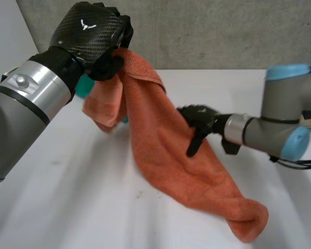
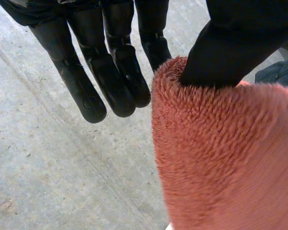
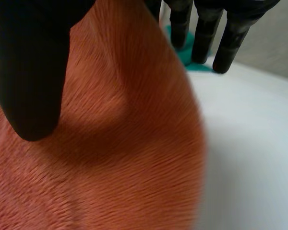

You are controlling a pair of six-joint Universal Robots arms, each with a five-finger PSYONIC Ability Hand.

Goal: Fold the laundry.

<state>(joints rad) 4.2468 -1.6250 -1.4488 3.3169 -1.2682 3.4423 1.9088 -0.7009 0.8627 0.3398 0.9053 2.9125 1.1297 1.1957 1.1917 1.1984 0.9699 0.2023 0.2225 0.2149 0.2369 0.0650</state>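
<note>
My left hand (image 1: 88,33) holds an orange towel (image 1: 160,140) up high at the back left, pinching its upper edge. In the left wrist view the thumb (image 2: 230,43) presses on the towel's (image 2: 221,158) top fold while the fingers (image 2: 110,81) reach straight out beside it. From there the towel slopes down to the right, and its lower end lies bunched on the white table (image 1: 67,197) at the front right. My right hand (image 1: 199,119) touches the towel's right edge halfway down, open. Its thumb (image 3: 31,72) lies over the cloth (image 3: 125,158) and its fingers (image 3: 201,33) stand straight, apart from the thumb.
A teal cloth (image 1: 84,85) lies on the table behind my left forearm, and in the right wrist view it (image 3: 187,55) sits beyond the right hand's fingertips. A grey concrete wall (image 1: 212,31) closes the table's far side.
</note>
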